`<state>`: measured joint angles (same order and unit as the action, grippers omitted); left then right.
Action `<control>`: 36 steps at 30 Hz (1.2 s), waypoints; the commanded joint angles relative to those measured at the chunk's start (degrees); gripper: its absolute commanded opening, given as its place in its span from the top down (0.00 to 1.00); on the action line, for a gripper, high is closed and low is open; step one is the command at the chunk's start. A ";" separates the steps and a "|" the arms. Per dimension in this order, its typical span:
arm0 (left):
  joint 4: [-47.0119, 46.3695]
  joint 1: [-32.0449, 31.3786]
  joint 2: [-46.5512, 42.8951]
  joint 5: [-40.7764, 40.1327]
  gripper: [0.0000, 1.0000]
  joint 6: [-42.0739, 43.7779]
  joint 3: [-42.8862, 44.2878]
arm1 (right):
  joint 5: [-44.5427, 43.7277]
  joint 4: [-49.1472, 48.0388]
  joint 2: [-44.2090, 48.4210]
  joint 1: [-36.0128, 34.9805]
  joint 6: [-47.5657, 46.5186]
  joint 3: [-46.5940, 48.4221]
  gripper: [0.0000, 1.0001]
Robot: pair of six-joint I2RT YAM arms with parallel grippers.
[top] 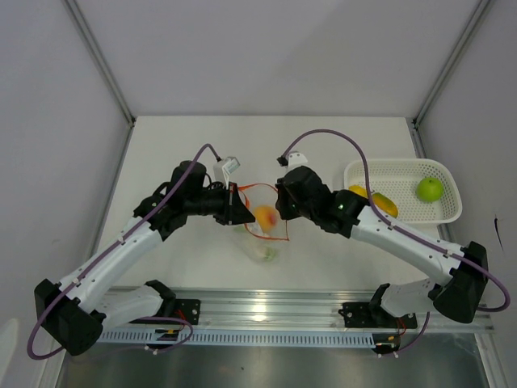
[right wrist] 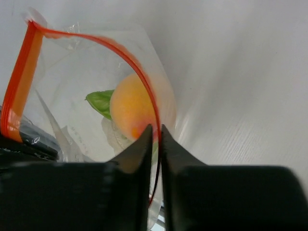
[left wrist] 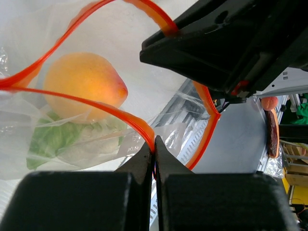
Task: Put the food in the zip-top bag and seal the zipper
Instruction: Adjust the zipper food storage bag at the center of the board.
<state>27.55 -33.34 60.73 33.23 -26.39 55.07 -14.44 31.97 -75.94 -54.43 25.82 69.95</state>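
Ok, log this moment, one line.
left gripper: shut on zipper | right gripper: shut on zipper | peach, vegetable: in bag | green apple: in basket

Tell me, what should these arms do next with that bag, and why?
Probably draw the grips apart to flatten the mouth: the left gripper and right gripper each pinch the zipper, which gapes open with the peach inside.
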 commanded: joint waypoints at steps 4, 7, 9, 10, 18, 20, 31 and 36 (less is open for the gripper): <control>-1.36 -0.14 -1.66 0.43 1.00 0.99 -0.83 | 1.34 -2.43 -1.39 -1.37 -1.30 2.02 1.00; -2.50 -0.14 -2.98 -0.54 1.00 -0.85 -2.59 | -0.49 -1.30 -4.37 -3.57 -2.27 10.27 1.00; -5.82 -0.23 -6.14 0.16 0.99 -4.09 -4.70 | -3.21 2.56 -6.75 -4.89 -2.36 17.97 1.00; -7.23 -0.23 -7.45 1.47 0.99 -5.32 -5.75 | -4.36 4.14 -7.81 -6.54 -2.18 20.11 1.00; -9.97 -0.14 -12.74 1.57 0.99 -9.55 -13.13 | -11.58 12.69 -13.97 -11.75 0.54 26.47 1.00; -10.32 -0.23 -11.95 1.31 0.99 -9.56 -14.11 | -11.67 11.55 -14.14 -11.14 0.89 23.93 1.00; -4.97 0.03 -17.13 -6.77 0.99 -6.40 -7.71 | -11.66 12.59 -8.54 -9.02 2.74 18.11 1.00; -2.15 0.30 -15.73 -6.78 0.99 -5.60 -8.74 | -13.42 14.26 -3.52 -9.72 3.35 17.85 1.00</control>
<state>23.86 -33.34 44.23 27.57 -33.41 45.69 -24.84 45.39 -84.99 -63.55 27.55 87.35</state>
